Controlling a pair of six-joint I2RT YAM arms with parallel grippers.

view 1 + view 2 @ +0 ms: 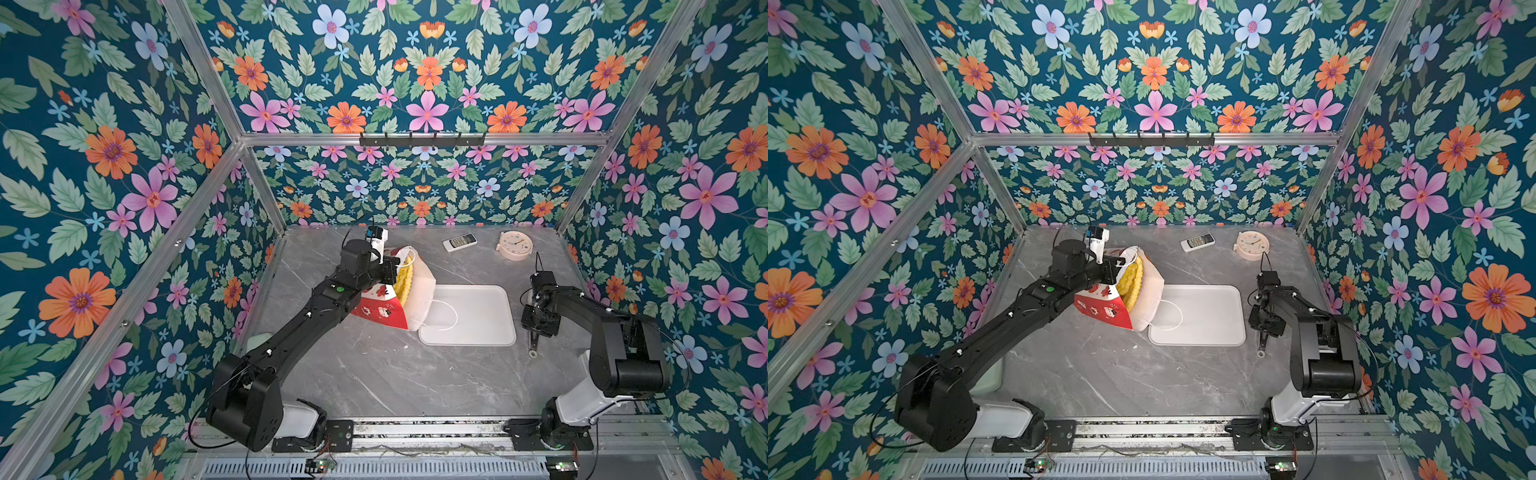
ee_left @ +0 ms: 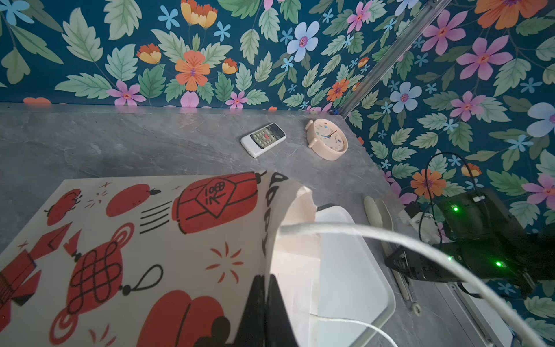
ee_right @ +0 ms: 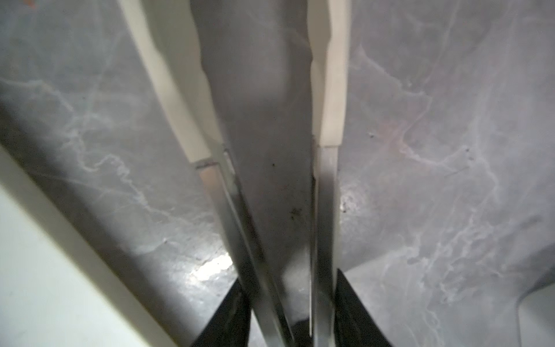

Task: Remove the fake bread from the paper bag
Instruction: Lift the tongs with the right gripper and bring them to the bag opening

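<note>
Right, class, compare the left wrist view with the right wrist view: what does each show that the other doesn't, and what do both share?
Only the left wrist view: the paper bag, its rim pinched by the shut left gripper, plus the remote control, the clock and the floral walls. Only the right wrist view: how the right gripper meets the tongs, jaws against the outer sides of both metal arms. Both: the tongs, the white tray and the grey marbled table.

We see the grey surface [image 1: 374, 374] bearing the paper bag [image 1: 382, 313] at the left claw [image 2: 266, 279], tongs [image 1: 532, 344] at the right claw [image 3: 291, 282], a tray [image 1: 490, 332] between them, remote [image 1: 459, 242] and clock [image 1: 515, 245] beyond.
</note>
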